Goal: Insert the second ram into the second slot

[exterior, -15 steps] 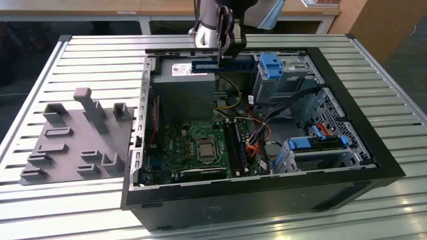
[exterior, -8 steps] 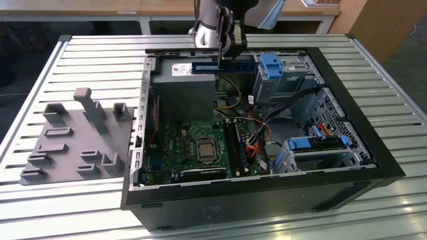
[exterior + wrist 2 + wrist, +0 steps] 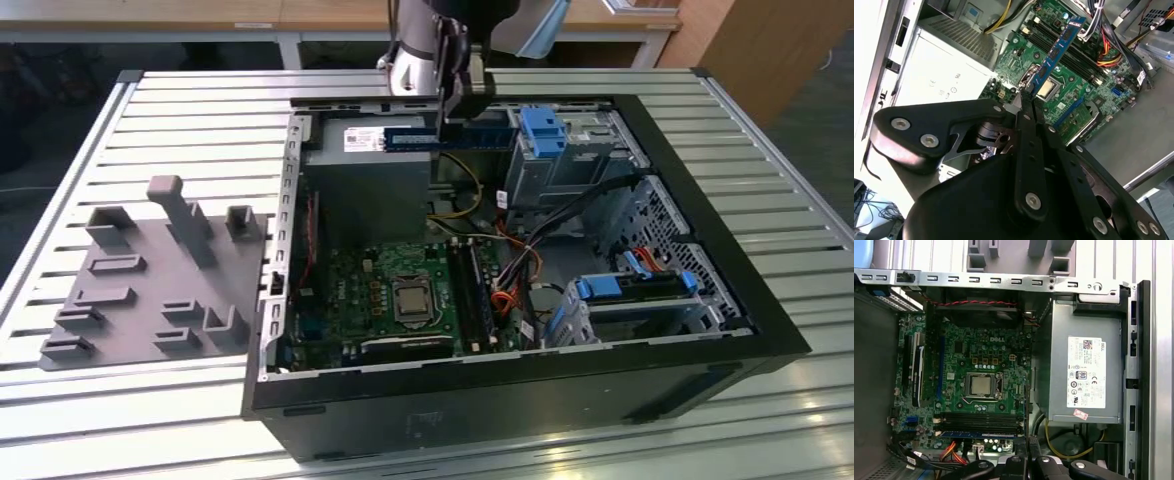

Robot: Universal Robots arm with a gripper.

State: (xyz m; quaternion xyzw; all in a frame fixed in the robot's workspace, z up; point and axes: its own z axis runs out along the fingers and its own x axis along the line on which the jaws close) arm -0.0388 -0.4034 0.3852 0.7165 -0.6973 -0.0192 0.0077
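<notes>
Gripper (image 3: 451, 120) with blue ram (image 3: 407, 141) above power supply (image 3: 367, 190) in open case (image 3: 467, 415)

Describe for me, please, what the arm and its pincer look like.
The arm is a silver-grey tube with a dark joint. The pincer is matte black: flat, rounded linkage plates pinned by silver bolts, narrowing to slender fingers.

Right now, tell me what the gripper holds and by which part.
The second ram, pinched between the fingers at its upper edge; where along its length is unclear.
</notes>
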